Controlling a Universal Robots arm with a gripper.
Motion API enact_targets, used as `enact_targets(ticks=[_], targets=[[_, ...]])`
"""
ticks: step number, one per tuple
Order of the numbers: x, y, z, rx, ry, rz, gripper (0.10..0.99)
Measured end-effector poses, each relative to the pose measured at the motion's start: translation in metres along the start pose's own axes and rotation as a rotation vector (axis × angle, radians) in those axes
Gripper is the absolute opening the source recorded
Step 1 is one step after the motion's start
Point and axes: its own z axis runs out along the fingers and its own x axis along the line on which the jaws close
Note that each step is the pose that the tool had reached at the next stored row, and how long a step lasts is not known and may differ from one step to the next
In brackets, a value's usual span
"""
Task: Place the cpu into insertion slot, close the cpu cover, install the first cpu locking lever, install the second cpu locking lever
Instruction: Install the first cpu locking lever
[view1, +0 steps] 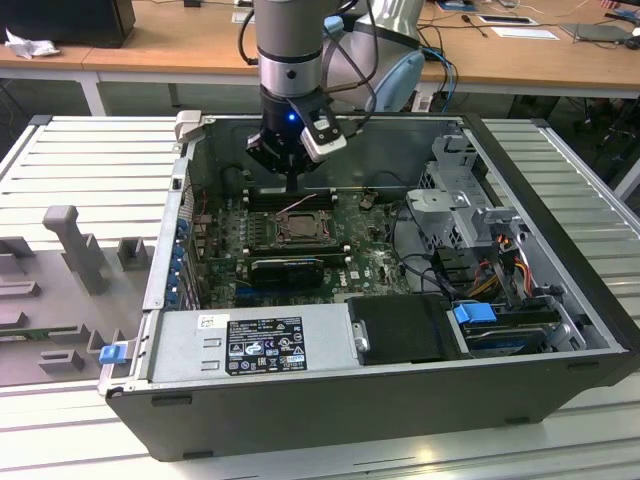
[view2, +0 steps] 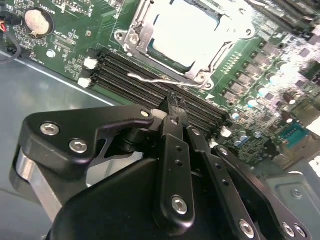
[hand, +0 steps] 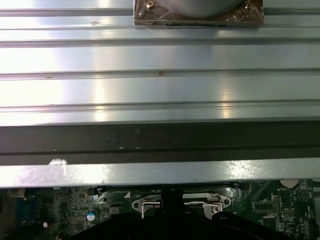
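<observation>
The gripper (view2: 172, 107), its 2 fingers (view2: 175, 150) pressed together and holding nothing, hangs just beside the insertion slot (view2: 187, 37), above the black memory slots (view2: 130, 82), while the cpu (view2: 187, 30) lies in that slot under the cpu cover (view2: 145, 30).

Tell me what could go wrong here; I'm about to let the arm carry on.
1. The gripper sits right by the thin wire lever over the memory slots; a slip could scrape them.
2. The cpu lies in the socket with the cover around it; a lever pushed off line could strain the cover.
</observation>
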Motion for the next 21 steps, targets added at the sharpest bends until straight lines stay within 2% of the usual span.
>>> enact_targets(ticks=[2, 11, 15, 19, 21], targets=[[-0.0019, -0.0003, 0.0018, -0.004, 0.0002, 0.000, 0.106], [-0.0042, -0.0006, 0.0052, -0.004, 0.0000, 0.000, 0.106], [-0.0063, -0.0007, 0.0070, -0.009, 0.0002, 0.000, 0.106], [-0.0074, -0.0010, 0.0100, -0.009, 0.0006, -0.003, 0.106], [-0.0108, -0.0011, 0.0125, -0.009, 0.0008, -0.005, 0.106]])
